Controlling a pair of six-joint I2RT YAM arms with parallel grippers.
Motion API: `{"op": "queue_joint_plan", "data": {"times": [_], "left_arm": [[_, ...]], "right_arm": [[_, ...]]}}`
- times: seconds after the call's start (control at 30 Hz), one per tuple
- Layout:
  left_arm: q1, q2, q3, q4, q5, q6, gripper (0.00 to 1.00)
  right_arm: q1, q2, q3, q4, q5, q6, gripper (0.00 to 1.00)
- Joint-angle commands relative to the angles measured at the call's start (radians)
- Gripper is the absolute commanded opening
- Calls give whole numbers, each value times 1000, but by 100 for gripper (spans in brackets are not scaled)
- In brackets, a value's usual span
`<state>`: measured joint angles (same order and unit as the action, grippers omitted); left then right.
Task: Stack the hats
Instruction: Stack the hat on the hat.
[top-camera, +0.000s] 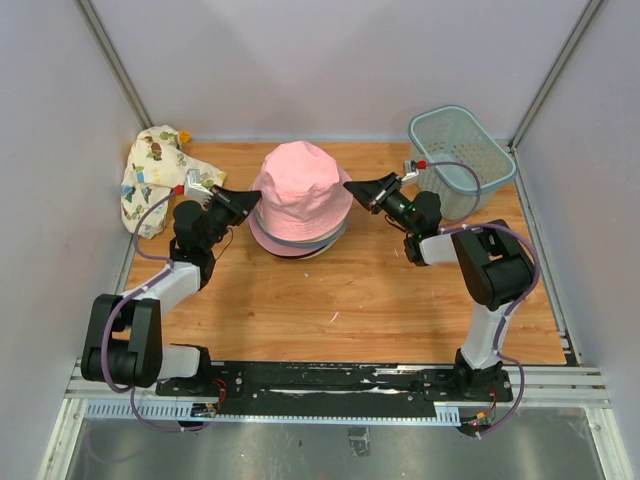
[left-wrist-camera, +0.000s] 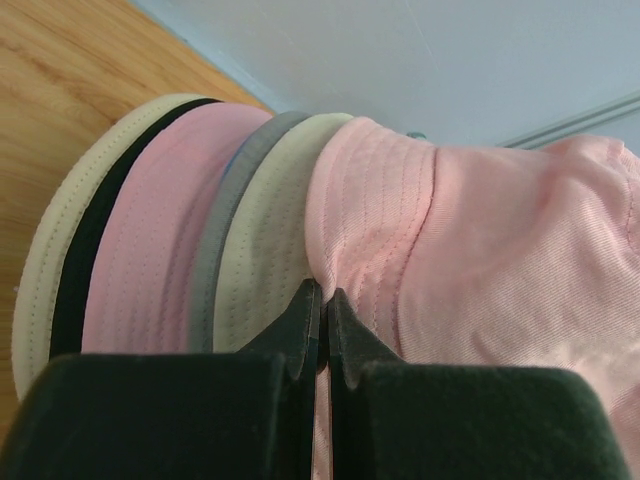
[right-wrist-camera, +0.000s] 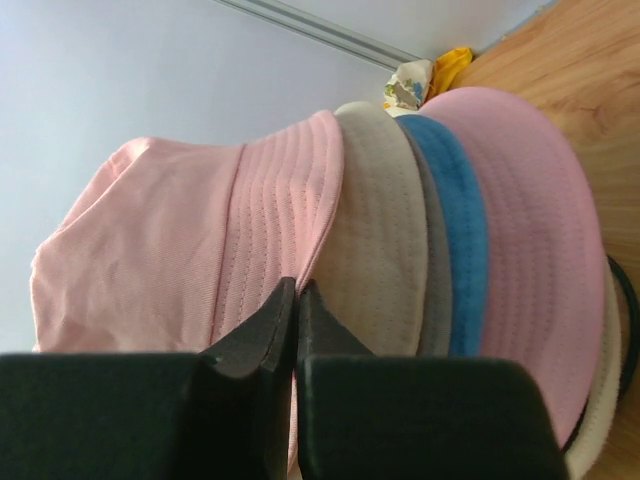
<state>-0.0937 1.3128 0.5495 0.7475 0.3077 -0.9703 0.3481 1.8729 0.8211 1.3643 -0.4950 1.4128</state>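
A pink bucket hat (top-camera: 300, 188) tops a stack of hats (top-camera: 298, 242) in the middle of the wooden table. Under it lie cream (left-wrist-camera: 270, 230), grey, pink, black and cream brims; the right wrist view also shows a teal-blue brim (right-wrist-camera: 462, 230). My left gripper (top-camera: 246, 200) is shut on the left edge of the pink hat's brim (left-wrist-camera: 335, 235). My right gripper (top-camera: 352, 187) is shut on the right edge of the same brim (right-wrist-camera: 300, 190). A printed cream cloth (top-camera: 152, 175) lies apart at the back left corner.
A grey-green slatted plastic basket (top-camera: 462, 160) stands at the back right corner, just behind my right arm. White walls close the table on three sides. The black rail with the arm bases (top-camera: 330, 380) runs along the near edge.
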Motion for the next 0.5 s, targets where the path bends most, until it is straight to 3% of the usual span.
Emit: {"op": "queue_joint_plan", "data": {"times": [0.0,0.47], "left_arm": [[9,36,-49,-88,-11,43,0],[12,93,-146,-52,-33,54,1]], "right_arm": [[14,57,13,-21,24,-53,1],[23,147,36,-36,11,-89,0]]}}
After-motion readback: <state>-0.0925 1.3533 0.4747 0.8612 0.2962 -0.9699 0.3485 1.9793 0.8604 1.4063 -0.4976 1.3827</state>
